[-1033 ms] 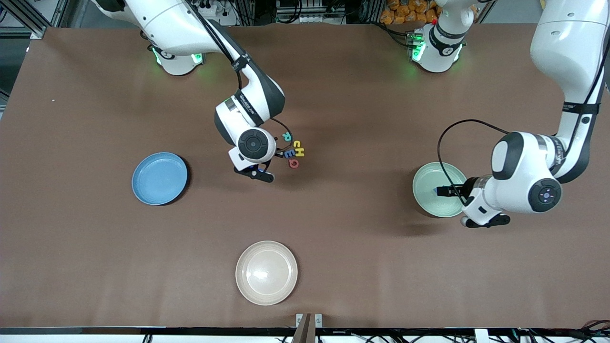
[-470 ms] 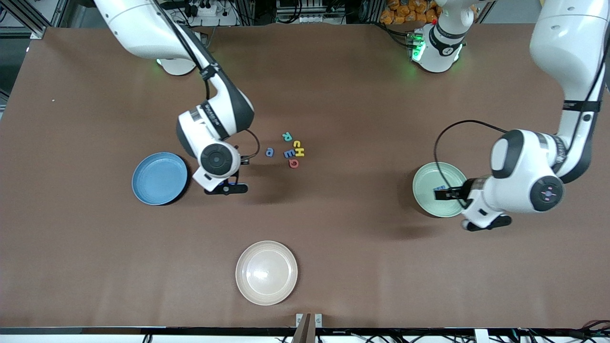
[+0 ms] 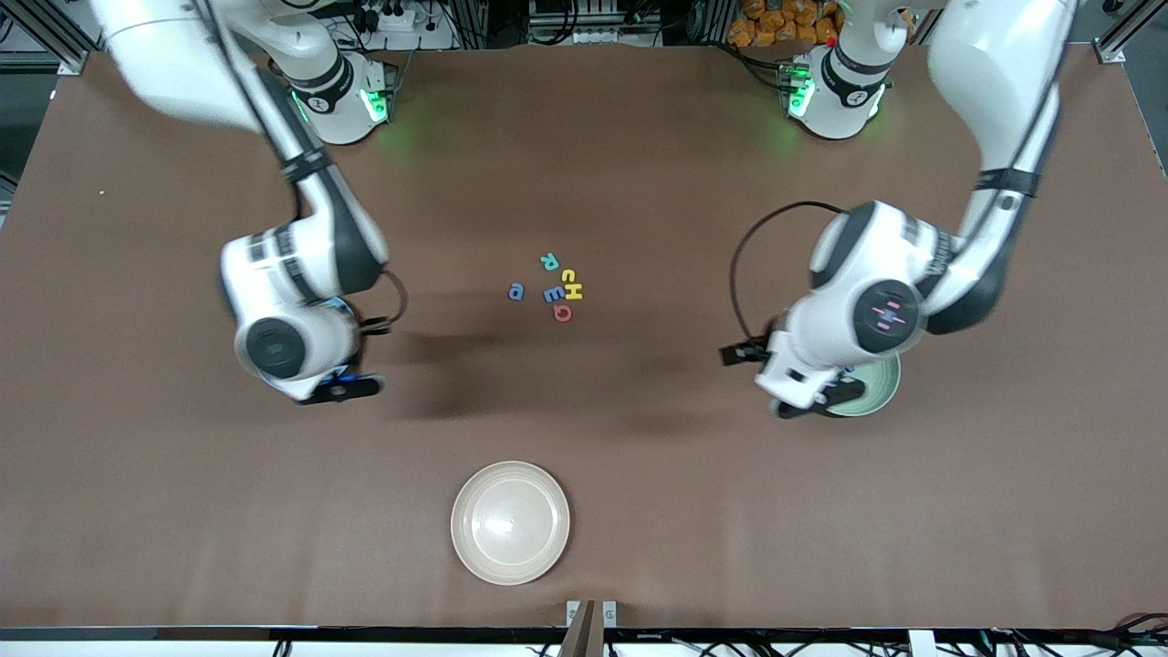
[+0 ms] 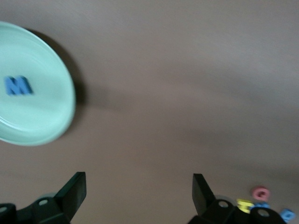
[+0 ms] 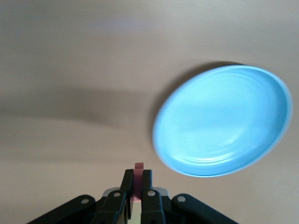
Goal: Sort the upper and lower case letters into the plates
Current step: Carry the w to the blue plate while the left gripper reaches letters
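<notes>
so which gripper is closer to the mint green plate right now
Left. The left gripper hangs open at the mint green plate's edge. The right gripper, shut on a pink letter, is at the right arm's end, by the blue plate.

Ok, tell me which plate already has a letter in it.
The mint green plate toward the left arm's end: a blue M lies in it. The light blue plate and the cream plate hold nothing.

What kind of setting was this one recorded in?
Most likely a robotics lab bench: two arms are bolted along one edge of a brown-covered table, cables and metal framing run along the table's edges, and toy letters lie out with plates for a sorting trial.
</notes>
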Action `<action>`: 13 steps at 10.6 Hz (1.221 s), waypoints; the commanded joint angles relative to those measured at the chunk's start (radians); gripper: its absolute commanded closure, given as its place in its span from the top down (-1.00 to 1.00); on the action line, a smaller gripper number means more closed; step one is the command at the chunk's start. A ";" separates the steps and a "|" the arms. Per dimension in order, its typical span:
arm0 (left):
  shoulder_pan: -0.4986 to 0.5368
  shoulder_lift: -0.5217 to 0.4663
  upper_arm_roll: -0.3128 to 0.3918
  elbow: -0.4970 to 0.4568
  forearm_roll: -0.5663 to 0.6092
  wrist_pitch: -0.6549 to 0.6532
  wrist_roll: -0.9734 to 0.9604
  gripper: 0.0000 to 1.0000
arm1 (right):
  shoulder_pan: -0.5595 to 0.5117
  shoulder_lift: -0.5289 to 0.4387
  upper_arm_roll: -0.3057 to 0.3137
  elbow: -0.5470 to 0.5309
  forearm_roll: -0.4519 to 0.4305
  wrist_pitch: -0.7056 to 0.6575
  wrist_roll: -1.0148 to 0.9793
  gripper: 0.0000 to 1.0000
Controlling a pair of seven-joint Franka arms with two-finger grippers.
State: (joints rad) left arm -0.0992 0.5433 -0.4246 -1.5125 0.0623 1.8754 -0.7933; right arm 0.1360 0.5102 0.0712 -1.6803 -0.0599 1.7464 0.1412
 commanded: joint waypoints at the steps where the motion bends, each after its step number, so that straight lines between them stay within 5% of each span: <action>1: -0.098 0.061 0.021 0.089 -0.006 0.005 -0.145 1.00 | -0.100 0.017 0.018 -0.021 -0.003 0.007 -0.022 -1.00; 6: -0.226 0.165 0.026 0.089 0.074 0.198 -0.192 1.00 | -0.233 0.071 0.019 -0.021 0.077 0.031 -0.155 -0.94; 10: -0.384 0.240 0.092 0.089 0.096 0.337 -0.172 1.00 | -0.234 0.077 0.019 -0.021 0.081 0.031 -0.152 0.28; 13: -0.439 0.274 0.096 0.089 0.102 0.337 -0.196 1.00 | -0.228 0.076 0.022 -0.019 0.083 0.027 -0.138 0.30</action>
State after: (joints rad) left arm -0.5011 0.7947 -0.3431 -1.4484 0.1363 2.2126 -0.9810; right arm -0.0855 0.5881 0.0810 -1.6986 0.0096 1.7765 0.0002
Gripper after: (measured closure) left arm 0.000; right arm 0.348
